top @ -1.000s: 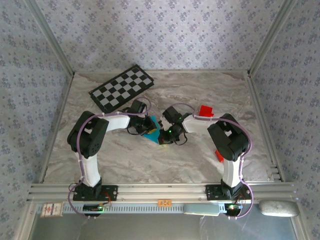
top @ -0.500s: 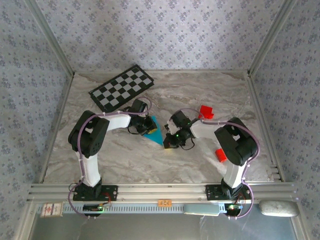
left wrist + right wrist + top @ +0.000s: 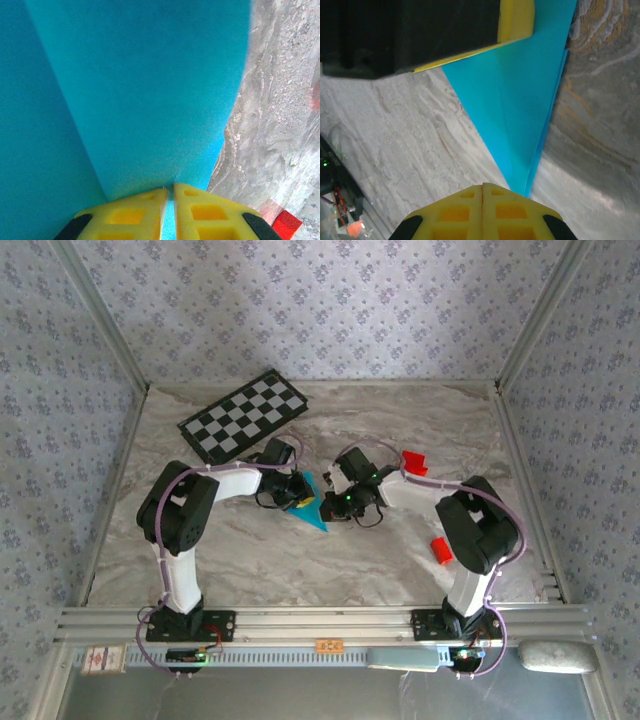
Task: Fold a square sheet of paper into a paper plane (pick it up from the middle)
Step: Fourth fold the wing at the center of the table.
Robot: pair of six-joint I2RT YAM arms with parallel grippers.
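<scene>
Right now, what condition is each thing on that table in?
Cyan paper: folded into a long pointed shape, lying on the table.
Left hand: closed, pinching the paper's wide end.
Right hand: shut, fingertips at the paper's pointed end.
Checkered board: lying flat, untouched.
Red blocks: resting apart from the paper, untouched.

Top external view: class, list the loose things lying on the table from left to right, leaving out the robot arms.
checkered board → cyan paper → far red block → near red block
</scene>
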